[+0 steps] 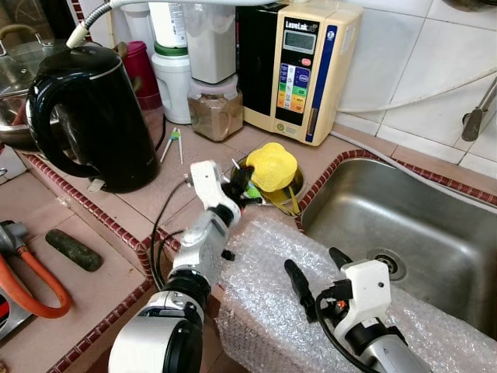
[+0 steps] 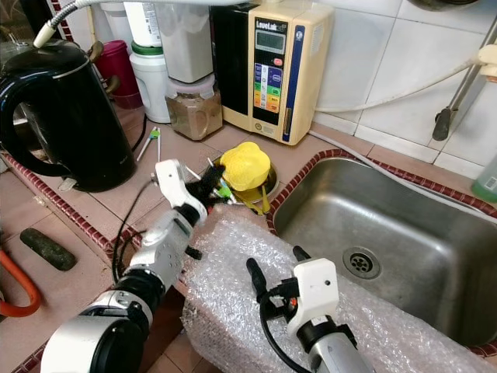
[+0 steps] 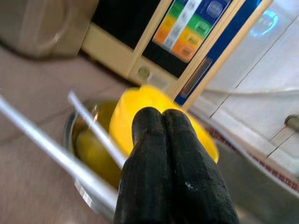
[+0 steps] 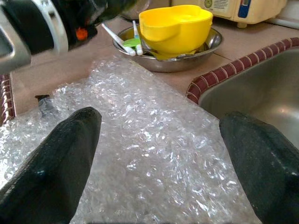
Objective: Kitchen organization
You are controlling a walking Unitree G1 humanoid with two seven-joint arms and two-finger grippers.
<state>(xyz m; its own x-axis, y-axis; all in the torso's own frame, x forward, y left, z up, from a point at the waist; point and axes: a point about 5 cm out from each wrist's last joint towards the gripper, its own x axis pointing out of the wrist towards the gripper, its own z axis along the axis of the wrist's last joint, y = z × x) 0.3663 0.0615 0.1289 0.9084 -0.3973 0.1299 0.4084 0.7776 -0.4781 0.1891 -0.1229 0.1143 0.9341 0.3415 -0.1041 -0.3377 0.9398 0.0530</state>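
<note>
Your left gripper (image 1: 242, 185) reaches, jaws together, to the steel bowl (image 4: 205, 49) holding the yellow cup (image 1: 272, 165) and utensils, left of the sink (image 1: 435, 233). Right gripper (image 1: 318, 276) hovers jaws apart over bubble wrap (image 1: 272, 295). Next, likely open and grasp 1 item.

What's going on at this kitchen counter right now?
The robot's left hand, fingers shut, reaches to the metal bowl beside the sink. The bowl holds a yellow cup and some utensils. The fingers grip nothing. The right hand is open, hovering over bubble wrap draped on the counter edge. A black kettle stands further left.
</note>
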